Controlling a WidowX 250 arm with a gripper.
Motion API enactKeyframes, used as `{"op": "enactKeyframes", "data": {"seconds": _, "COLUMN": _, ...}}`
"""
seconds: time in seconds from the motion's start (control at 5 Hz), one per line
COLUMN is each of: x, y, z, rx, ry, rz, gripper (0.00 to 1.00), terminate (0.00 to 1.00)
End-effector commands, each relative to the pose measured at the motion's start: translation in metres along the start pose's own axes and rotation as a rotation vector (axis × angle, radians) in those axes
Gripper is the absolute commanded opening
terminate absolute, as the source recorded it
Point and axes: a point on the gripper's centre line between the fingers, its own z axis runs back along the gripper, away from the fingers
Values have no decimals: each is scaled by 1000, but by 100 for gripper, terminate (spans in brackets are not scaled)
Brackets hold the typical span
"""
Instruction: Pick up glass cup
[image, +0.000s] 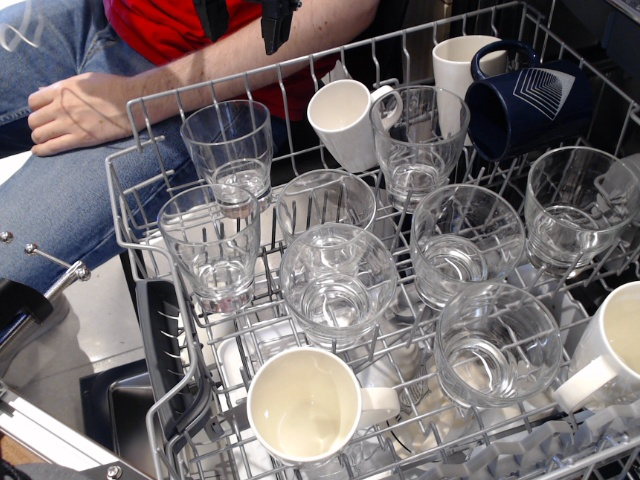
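- One pincer (245, 20) is seen at the far edge of the view, above the far-left corner of the surface (115, 200). Its two dark fingers are held apart and nothing is gripped.
- The glass cup (232, 150) nearest beneath it stands upright at the far-left corner, clear of its neighbours at the rim. It is judged the likeliest target, though this cannot be confirmed.
- The approach stage is judged to be in hand; no contact has been made.
- A straight descent is advised, with one finger inside the mouth and one outside the wall, or both astride the upper wall.
- The fingers should be kept off the wire tines and off the tumbler (210, 245) just in front.
- Smooth glass is expected to slip, and the thick base adds weight. Firm closure is recommended, then a vertical lift until the tines are cleared.
- A person's hand (70, 110) rests beyond the left edge, so sideways sweeps should be avoided.
- Count of clear tumblers: eight, all upright, spread from the far-left corner to the right edge.
- Count of white mugs (345, 120): four. Two are at the far edge, one at the near edge and one at the right edge.
- Count of navy mug (525, 100): one, lying tilted at the far-right corner.
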Motion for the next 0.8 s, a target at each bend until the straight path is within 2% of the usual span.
{"op": "enactKeyframes", "data": {"seconds": 0.0, "x": 0, "y": 0, "z": 0, "rx": 0, "ry": 0, "rz": 0, "gripper": 100, "terminate": 0}}
{"op": "enactKeyframes", "data": {"seconds": 0.2, "x": 11, "y": 6, "z": -6, "rx": 51, "ry": 17, "rz": -49, "gripper": 100, "terminate": 0}}
{"op": "enactKeyframes", "data": {"seconds": 0.6, "x": 16, "y": 22, "z": -29, "rx": 93, "ry": -55, "rz": -113, "gripper": 100, "terminate": 0}}
